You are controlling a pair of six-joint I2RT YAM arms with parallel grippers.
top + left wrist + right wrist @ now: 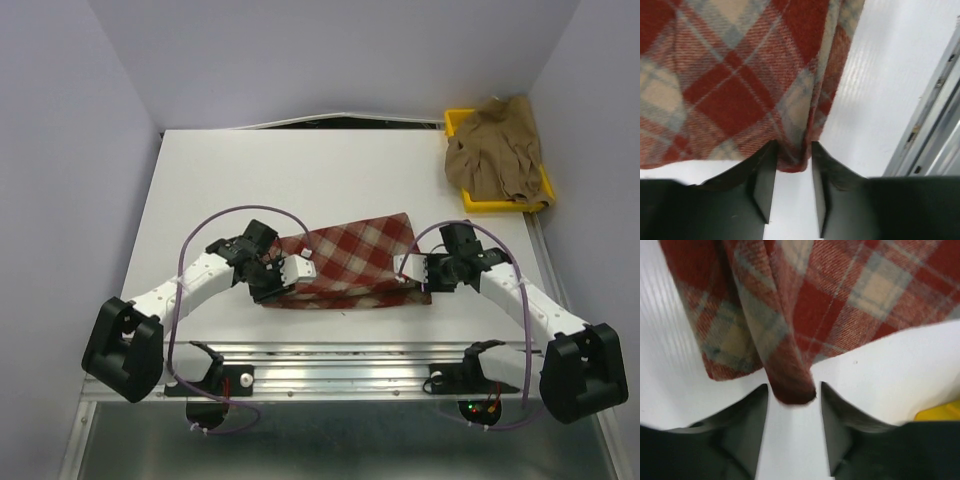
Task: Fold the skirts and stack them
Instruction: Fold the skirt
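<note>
The left gripper point(793, 148) and the right gripper point(794, 387) each let go of one end of the plaid skirt point(350, 262) in the middle of the table point(250, 180), likely while folding it evenly, while the tan skirt point(497, 150) waits crumpled in the yellow tray point(457, 121) at the back.

Between left tool point(303, 268) and right tool point(408, 268): red-and-cream plaid fabric skirt point(350, 262) fills the gap.
Beyond left tool: open white counter point(230, 170).
Beyond right tool: yellow plastic tray point(455, 122) holding tan-brown fabric skirt point(495, 145).
</note>
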